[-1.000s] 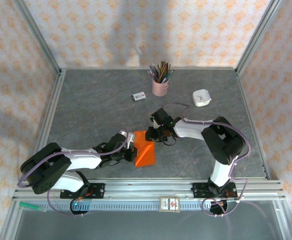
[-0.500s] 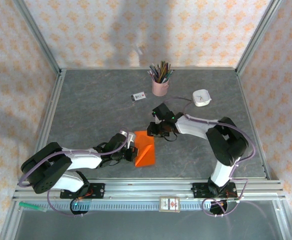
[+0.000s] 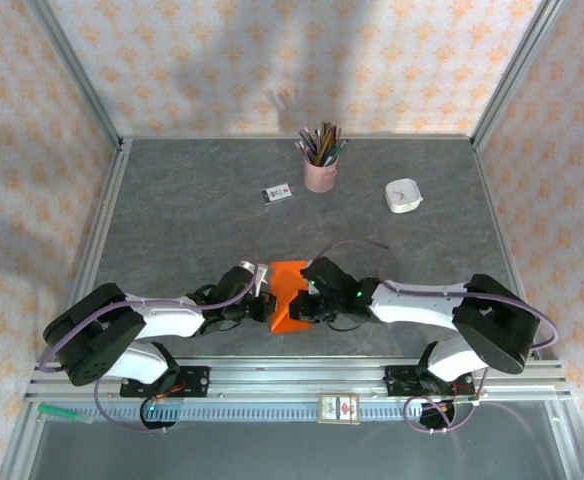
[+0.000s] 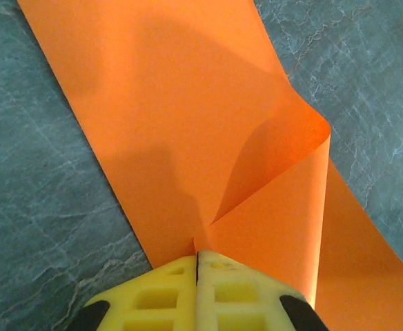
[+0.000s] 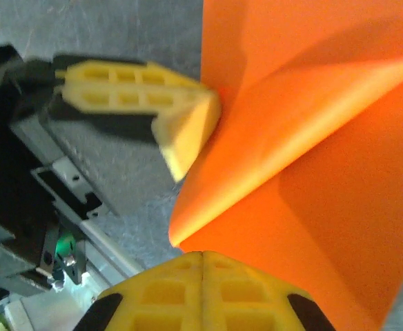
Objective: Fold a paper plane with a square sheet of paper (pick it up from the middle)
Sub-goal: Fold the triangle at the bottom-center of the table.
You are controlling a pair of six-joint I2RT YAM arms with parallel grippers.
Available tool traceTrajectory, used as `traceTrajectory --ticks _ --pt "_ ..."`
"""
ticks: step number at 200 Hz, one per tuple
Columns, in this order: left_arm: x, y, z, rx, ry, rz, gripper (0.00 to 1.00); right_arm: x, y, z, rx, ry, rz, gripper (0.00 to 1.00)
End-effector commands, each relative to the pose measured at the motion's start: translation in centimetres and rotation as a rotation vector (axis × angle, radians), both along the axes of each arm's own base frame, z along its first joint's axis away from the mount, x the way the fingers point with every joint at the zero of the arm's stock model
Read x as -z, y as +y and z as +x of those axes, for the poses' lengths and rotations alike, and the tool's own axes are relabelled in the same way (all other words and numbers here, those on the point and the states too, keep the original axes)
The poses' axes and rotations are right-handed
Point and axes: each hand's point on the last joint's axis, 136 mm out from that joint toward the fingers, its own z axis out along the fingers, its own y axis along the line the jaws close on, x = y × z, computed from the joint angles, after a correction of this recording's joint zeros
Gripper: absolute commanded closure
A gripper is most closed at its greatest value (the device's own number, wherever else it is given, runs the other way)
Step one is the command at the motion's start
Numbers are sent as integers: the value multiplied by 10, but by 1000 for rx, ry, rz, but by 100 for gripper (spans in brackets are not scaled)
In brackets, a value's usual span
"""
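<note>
The grey table [image 3: 172, 220] is being enclosed by patterned walls. Across its near part, the left arm [image 3: 142, 325] is being stretched in from 8 o'clock and the right arm [image 3: 442, 305] from 4 o'clock, so that both are meeting near the middle.

The square sheet of paper [image 3: 290, 290], bright orange and partly folded, is being kept flat on the table at about 6 o'clock from the table's centre, between the two wrists. In the left wrist view the sheet [image 4: 188, 103] is being shown with one flap curling up off the layer beneath.

The left gripper [image 3: 264, 300] is being applied at the sheet's 9 o'clock edge. Its yellow fingers are being pressed fully together [image 4: 197, 256], and the sheet's edge is being pinched at their tips.

The right gripper [image 3: 307, 305] is being moved at the sheet's 3 o'clock side, its fingers likewise closed tight [image 5: 202, 256] above the paper [image 5: 312, 172]. Whether paper is being clamped between them cannot be told.

A pink pencil cup [image 3: 321, 175] is being left standing at 12 o'clock, a small white dish [image 3: 403, 196] at 2 o'clock, and a small card [image 3: 276, 193] at 11 o'clock.
</note>
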Motion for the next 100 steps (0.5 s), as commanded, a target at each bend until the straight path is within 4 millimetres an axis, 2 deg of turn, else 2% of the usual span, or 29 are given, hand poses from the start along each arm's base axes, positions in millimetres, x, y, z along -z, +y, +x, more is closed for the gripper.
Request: traceTrajectory --ticks 1,30,100 --pt "31 28 -13 -48 81 120 100 -19 28 1 41 -10 123 100" --pt "31 28 -13 -47 81 120 100 -10 38 -8 34 3 125 100" --pt "32 28 -14 -46 83 119 100 4 45 -9 54 21 133 100"
